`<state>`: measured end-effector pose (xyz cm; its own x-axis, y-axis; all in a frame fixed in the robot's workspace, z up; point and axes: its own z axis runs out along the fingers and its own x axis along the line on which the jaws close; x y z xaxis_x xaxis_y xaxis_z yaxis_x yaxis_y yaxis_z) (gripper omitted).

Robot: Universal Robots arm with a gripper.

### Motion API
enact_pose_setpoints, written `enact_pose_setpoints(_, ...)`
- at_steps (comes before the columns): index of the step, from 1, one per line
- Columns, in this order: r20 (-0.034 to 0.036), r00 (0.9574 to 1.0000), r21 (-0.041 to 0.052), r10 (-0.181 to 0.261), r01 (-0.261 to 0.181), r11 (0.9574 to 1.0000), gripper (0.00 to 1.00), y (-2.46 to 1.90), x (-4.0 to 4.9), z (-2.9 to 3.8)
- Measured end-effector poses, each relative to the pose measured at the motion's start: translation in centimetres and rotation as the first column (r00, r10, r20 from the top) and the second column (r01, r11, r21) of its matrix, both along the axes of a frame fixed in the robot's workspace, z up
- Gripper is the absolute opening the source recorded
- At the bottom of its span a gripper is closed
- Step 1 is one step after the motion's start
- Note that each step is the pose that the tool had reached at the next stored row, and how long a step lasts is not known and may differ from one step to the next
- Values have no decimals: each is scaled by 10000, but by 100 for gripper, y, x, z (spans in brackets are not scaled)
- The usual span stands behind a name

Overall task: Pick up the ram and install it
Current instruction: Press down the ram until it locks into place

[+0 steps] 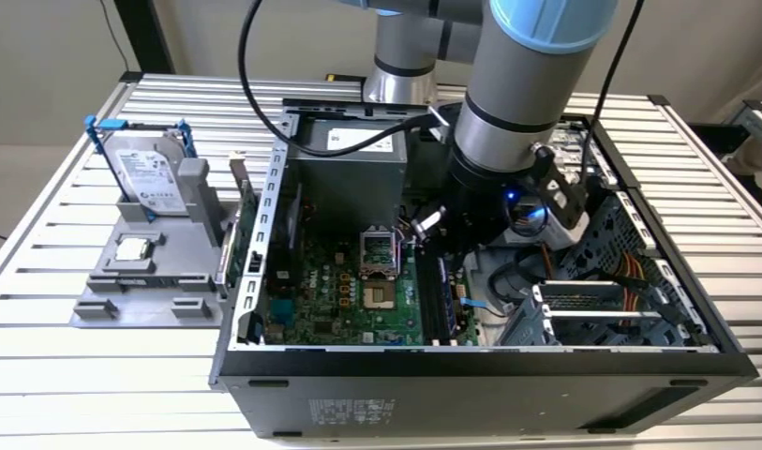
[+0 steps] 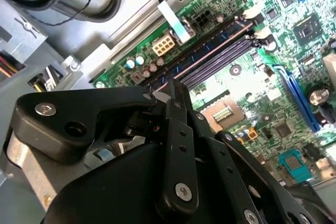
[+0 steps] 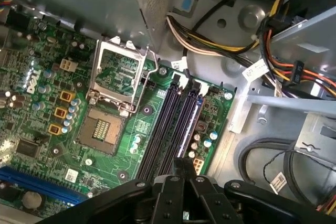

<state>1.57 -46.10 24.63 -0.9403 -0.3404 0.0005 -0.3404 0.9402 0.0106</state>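
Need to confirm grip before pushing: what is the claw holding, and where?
The claw apparently pinches the ram by its upper edge, over the motherboard.

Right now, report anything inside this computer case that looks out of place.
The processor socket stands open, its metal frame flipped up and no chip in it; a square silver chip lies on the grey fixture outside the case. Nothing looks spilled or broken.
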Motion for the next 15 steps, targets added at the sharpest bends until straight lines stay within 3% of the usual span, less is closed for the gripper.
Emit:
enact_pose_setpoints(7, 0, 9984, 11, 561, -561, 9984, 0, 0, 0, 0)
enact_pose_setpoints(15, 2, 9931, 27, 1174, -1174, 9931, 0, 0, 0, 0)
